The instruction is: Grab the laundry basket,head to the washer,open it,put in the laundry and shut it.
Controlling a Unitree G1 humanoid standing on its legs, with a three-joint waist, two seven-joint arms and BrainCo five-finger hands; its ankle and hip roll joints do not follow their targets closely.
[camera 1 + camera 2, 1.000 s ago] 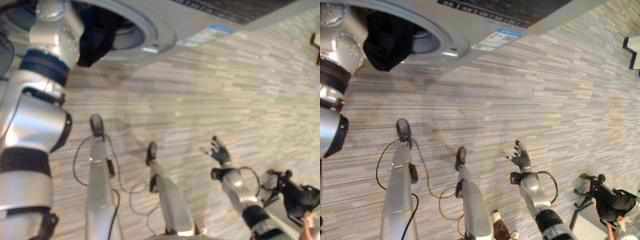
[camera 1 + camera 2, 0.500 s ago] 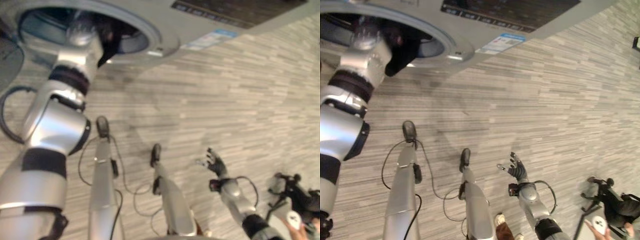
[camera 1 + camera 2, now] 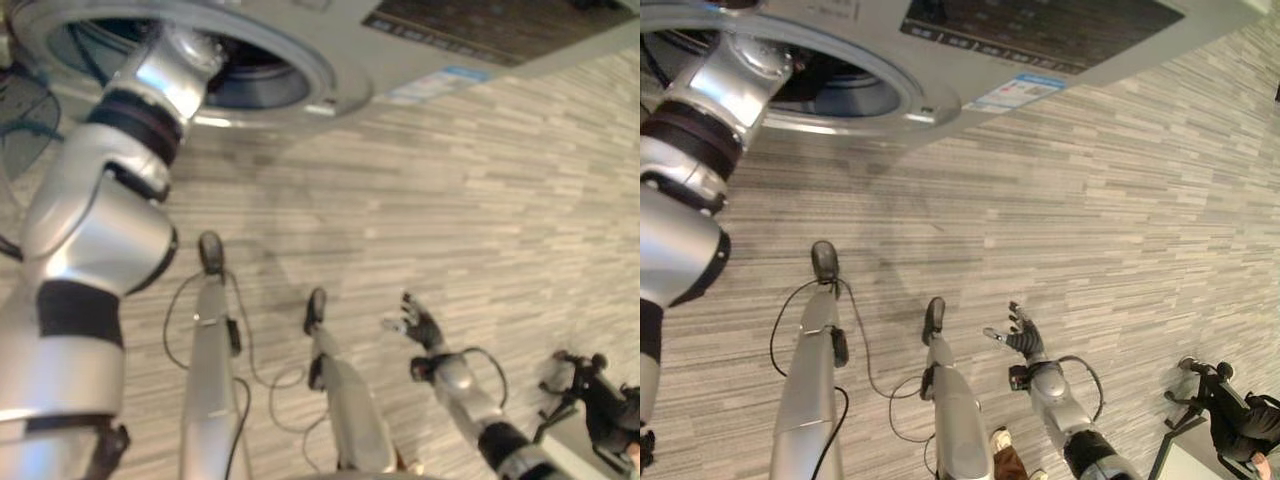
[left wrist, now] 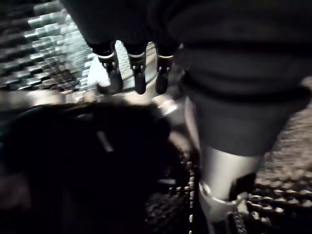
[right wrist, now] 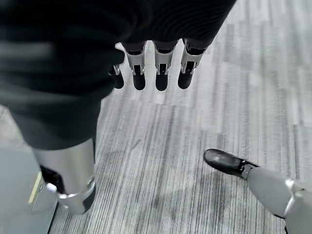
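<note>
The left arm is being driven deeper through the round grey-rimmed washer opening (image 3: 262,85) than a second ago. The dark crumpled laundry (image 4: 83,161), earlier hanging at the rim, is now lying inside the perforated steel drum (image 4: 44,44), just below the left hand (image 4: 134,73), whose fingers are extended, holding nothing. The right hand (image 3: 1018,338) is idling, spread wide.

Both robot hands (image 5: 156,68) (image 4: 136,68) open-fingered

Even indoor light outside, deep gloom inside the drum

The floor (image 3: 1090,200) is evenly lit with soft shadows; the washer (image 3: 300,40) drum interior is dark and motion-blurred, with glints on its perforated metal in the left wrist view.
</note>
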